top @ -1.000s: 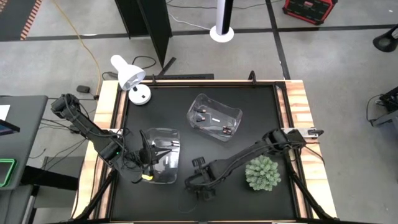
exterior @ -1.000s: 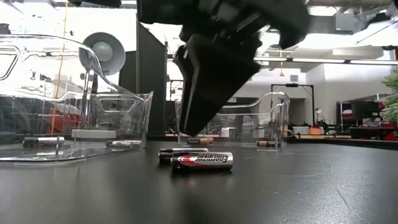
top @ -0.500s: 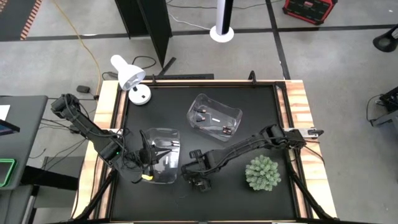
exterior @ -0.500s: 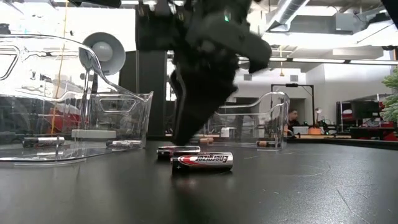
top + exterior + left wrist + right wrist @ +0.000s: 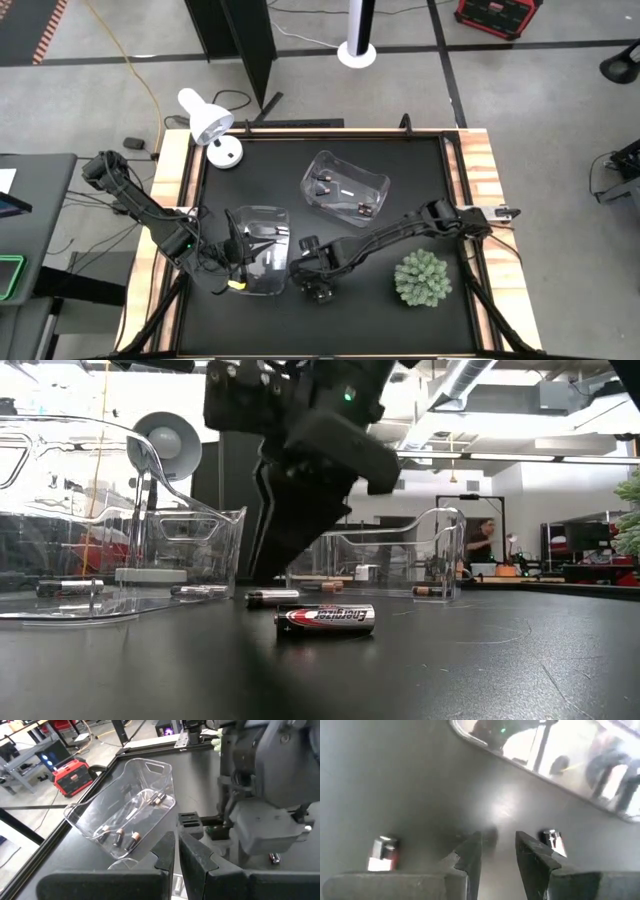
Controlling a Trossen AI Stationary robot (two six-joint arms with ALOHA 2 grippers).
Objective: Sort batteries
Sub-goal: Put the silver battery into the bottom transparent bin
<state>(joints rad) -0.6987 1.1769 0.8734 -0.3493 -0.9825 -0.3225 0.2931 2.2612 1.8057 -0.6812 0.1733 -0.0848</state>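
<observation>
Holding several small dark copper-ended batteries (image 5: 120, 836), the far clear plastic bin (image 5: 345, 187) lies tilted mid-table. Two loose batteries (image 5: 324, 617) lie on the black mat (image 5: 420, 180) beside the near clear bin (image 5: 260, 250). The right gripper (image 5: 495, 851) hovers between them, fingers slightly parted, empty; the left gripper (image 5: 177, 852), nearly closed, is over that near bin.

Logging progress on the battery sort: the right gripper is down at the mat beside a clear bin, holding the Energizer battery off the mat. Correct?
Not quite. The right gripper is down at the mat beside a clear bin, but the Energizer battery lies on the mat, untouched, as the low view shows. The left gripper waits over that bin.
</observation>
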